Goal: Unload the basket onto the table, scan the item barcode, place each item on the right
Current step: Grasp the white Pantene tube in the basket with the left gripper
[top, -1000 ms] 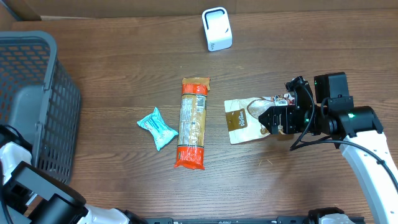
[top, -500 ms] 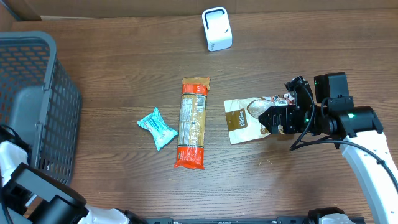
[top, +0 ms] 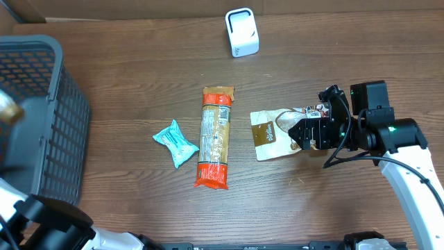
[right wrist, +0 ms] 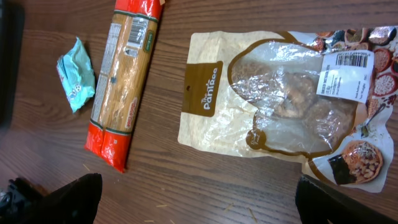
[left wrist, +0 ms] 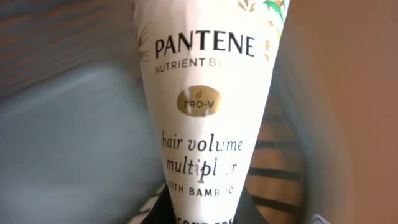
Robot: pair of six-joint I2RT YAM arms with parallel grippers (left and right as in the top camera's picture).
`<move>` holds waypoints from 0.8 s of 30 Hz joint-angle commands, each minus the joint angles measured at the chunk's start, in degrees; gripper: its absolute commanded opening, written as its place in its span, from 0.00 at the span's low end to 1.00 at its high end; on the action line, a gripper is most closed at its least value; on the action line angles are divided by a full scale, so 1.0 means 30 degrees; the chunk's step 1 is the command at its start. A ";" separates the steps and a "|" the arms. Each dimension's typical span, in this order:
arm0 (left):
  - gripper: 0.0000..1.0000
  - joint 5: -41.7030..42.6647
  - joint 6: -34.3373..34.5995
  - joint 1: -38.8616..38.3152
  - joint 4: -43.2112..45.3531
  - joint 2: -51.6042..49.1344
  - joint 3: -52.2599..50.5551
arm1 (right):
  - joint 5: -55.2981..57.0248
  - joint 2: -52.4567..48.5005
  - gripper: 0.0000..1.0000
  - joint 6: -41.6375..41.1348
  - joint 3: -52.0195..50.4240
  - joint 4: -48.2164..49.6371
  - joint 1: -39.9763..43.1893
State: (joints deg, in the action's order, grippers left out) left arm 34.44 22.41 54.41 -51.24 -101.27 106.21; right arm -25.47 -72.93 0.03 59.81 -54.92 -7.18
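- Two changes on the far left since a second ago. The left gripper (left wrist: pixel 199 214) went from spread wide to clamped tight. A blurry tan blob (top: pixel 8 110) has also popped up over the dark grey plastic mesh basket (top: pixel 66 90) in the overhead view, where nothing showed before (can't tell what the blob is).
- That arm's wrist view is filled by a white tapered Pantene bottle (left wrist: pixel 205 93). The label is sharp while the grey basket behind it is smeared, so I reckon the bottle is gripped and travelling with the arm. The fingers are barely in shot, just a dark bit at the bottom edge.
- For the task, it looks like the item is picked and starting its way out of the basket. The scan isn't done yet. No barcode shows on the face towards the camera, so it'll probably need turning.
- Next over on the brown wooden table (top: pixel 139 83) is a small teal crinkly packet (top: pixel 175 142). A long orange-and-red spaghetti pack (top: pixel 214 137) lies just beside it. Neither has budged.
- The small white boxy scanner (top: pixel 242 32) stands at the far edge, well apart from the basket.
- A beige-and-clear food pouch (right wrist: pixel 249 93) lies flat, right of the pasta, with a white barcode sticker (right wrist: pixel 351 59) face up at its right end.
- The right gripper (right wrist: pixel 199 205) hangs over the pouch with its fingers as wide as they go, holding nothing, same as before.
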 commanded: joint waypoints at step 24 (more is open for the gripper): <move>0.04 0.1392 -1.1832 -1.7755 -0.9734 0.2579 0.8969 | -0.0015 0.0007 1.00 0.0138 0.0044 -0.0102 -0.0073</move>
State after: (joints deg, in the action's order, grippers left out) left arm 60.01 -11.42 9.26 -76.25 -89.69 133.56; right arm -25.50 -72.93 0.03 59.79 -55.37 -7.18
